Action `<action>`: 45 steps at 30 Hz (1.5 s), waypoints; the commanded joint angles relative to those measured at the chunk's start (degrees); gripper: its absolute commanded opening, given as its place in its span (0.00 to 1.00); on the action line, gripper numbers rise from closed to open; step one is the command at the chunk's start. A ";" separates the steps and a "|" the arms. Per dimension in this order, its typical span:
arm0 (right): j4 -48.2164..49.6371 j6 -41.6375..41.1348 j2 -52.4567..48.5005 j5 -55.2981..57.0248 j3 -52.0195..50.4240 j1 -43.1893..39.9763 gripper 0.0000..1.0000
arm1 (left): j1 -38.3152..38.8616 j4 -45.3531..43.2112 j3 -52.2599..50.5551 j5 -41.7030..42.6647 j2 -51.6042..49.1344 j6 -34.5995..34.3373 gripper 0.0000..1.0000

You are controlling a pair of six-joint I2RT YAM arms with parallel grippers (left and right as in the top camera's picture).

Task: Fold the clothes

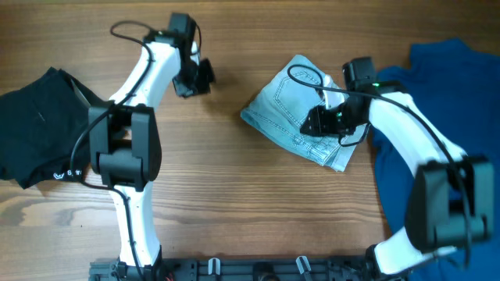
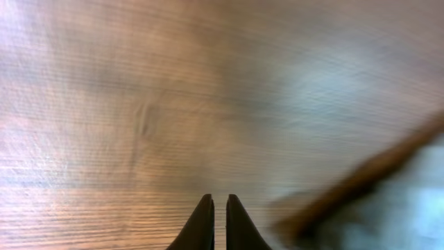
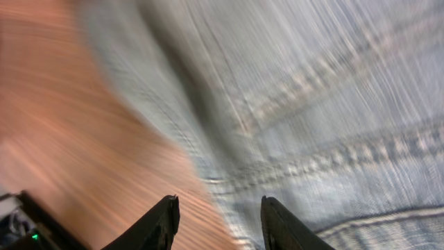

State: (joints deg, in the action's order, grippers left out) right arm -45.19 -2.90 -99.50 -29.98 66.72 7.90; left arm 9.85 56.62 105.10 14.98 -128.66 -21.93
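Note:
The pale blue denim jeans lie folded in a compact bundle at the middle right of the table. My right gripper hovers over their right part, open and empty; the right wrist view shows its fingers apart over the denim's stitched edge. My left gripper is at the far middle of the table, left of the jeans, shut and empty over bare wood. A dark-blue garment lies at the right. A black garment lies at the left.
The wooden table carries all three garments. The arm bases and a black rail stand at the near edge. The right arm's cable loops over the jeans.

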 commanded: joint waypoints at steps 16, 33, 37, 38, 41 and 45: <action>3.98 -3.02 5.22 4.20 0.07 -11.76 0.70 | 14.40 -13.57 -16.35 -4.85 3.06 -13.25 0.04; 21.33 -8.11 -6.88 7.72 -4.55 5.90 0.34 | -5.77 1.51 -9.79 15.63 13.05 3.76 0.79; 18.47 -12.55 -10.54 7.76 -3.80 4.94 0.27 | -5.44 6.84 -10.47 15.63 12.28 3.72 0.87; 16.55 -16.20 -10.43 7.74 -3.39 3.98 0.27 | -5.16 7.08 -10.73 15.58 12.13 3.72 0.89; 10.10 -21.57 -10.45 7.72 -3.34 2.25 0.27 | -4.04 5.20 -13.00 15.65 11.61 3.45 0.93; 8.11 -21.24 -10.45 5.97 -3.34 2.14 0.29 | 0.11 -7.69 -22.73 15.65 11.52 -3.43 1.00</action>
State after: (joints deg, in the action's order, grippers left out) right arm -35.31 -22.44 -108.38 -26.65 65.04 10.39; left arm 6.44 58.06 90.13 29.91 -116.57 -20.05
